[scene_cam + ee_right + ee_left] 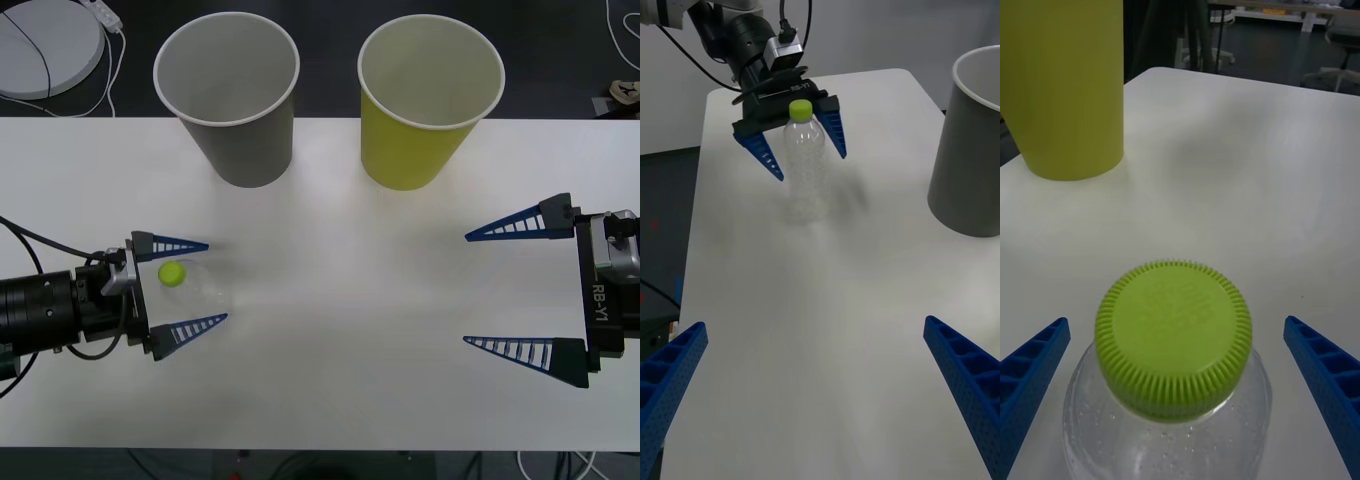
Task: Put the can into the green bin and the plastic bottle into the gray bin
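The plastic bottle point(193, 282) stands upright on the white table point(340, 330), at the table's left side, between the two blue ribbed fingers of the left gripper point(190, 284). In the front view its lime-green cap point(172, 274) sits between the fingers, closer to the gripper's body than to the fingertips. The fingers are spread apart, one on the far side of the bottle and one on the near side; in the left wrist view there is a clear gap between each finger and the bottle point(1165, 405), so nothing is clamped. The right wrist view shows the same thing from across the table: the bottle point(806, 161) upright, its cap point(800, 110) level with the left gripper's point(794, 142) fingers, which flank it on both sides.

The right gripper point(468, 288) hovers over the right side of the table, well apart from the bottle, with its fingers wide apart and holding nothing.

At the far edge of the table stand the two bins, both upright and just beside each other. The gray bin point(232, 95) is on the left, beyond the bottle, and the green bin point(425, 100) is on the right. Both show pale insides with nothing visible in them.
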Controlling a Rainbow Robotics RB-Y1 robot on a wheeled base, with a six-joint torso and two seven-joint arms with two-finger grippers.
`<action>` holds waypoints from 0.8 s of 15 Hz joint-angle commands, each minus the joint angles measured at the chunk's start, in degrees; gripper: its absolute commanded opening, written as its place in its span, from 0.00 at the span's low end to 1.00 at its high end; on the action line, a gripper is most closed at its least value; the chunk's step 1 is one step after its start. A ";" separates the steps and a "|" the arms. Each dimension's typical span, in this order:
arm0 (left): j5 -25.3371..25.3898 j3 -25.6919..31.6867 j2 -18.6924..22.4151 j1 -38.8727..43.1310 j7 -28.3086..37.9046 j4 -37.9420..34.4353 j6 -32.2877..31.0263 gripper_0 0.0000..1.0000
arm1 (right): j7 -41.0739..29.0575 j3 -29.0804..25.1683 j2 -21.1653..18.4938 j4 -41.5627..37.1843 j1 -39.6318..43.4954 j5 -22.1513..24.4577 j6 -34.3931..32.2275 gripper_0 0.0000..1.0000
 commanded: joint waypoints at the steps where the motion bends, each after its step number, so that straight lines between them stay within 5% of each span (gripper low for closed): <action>1: 0.10 0.00 0.00 0.02 0.16 0.08 0.00 0.00 | 0.00 0.00 0.00 0.00 0.00 0.00 0.00 1.00; 12: 1.33 0.00 0.00 0.02 1.04 0.00 0.00 0.00 | 0.00 0.00 0.00 0.00 0.00 0.00 0.00 1.00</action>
